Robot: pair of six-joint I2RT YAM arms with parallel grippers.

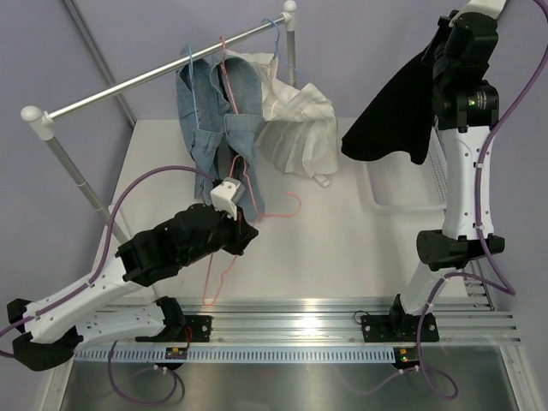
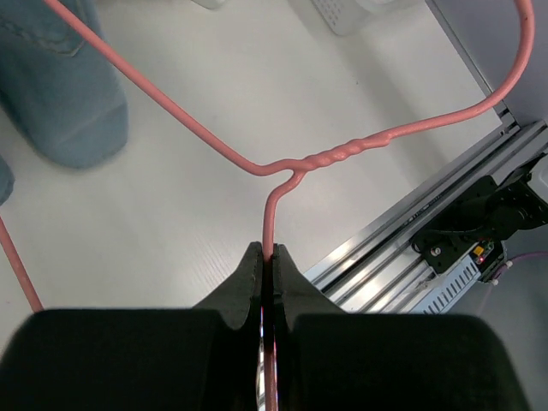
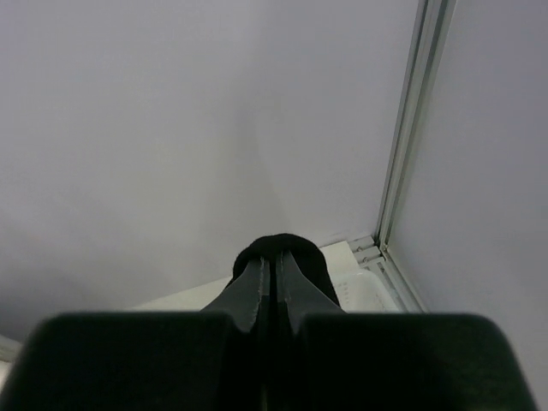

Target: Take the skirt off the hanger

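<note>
Skirt (image 1: 392, 107): clear of the hanger and hanging free at 2 o'clock in the overhead view. It is pinched in my right gripper (image 3: 274, 261), closed tight on black cloth.

Hanger (image 1: 289, 202): bare, well above the table (image 1: 342, 248), running from centre toward 7 o'clock and well apart from the skirt. My left gripper (image 2: 266, 257) is clamped on its wire.

Judgement: separation is done; only setting down is left.

Only the left wrist view shows the wire's twisted neck just beyond my grip. The overhead view shows both grips.

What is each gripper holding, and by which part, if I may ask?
Left gripper: pink hanger, by the wire beside its twisted neck. Right gripper: black skirt, by a bunched fold.
</note>
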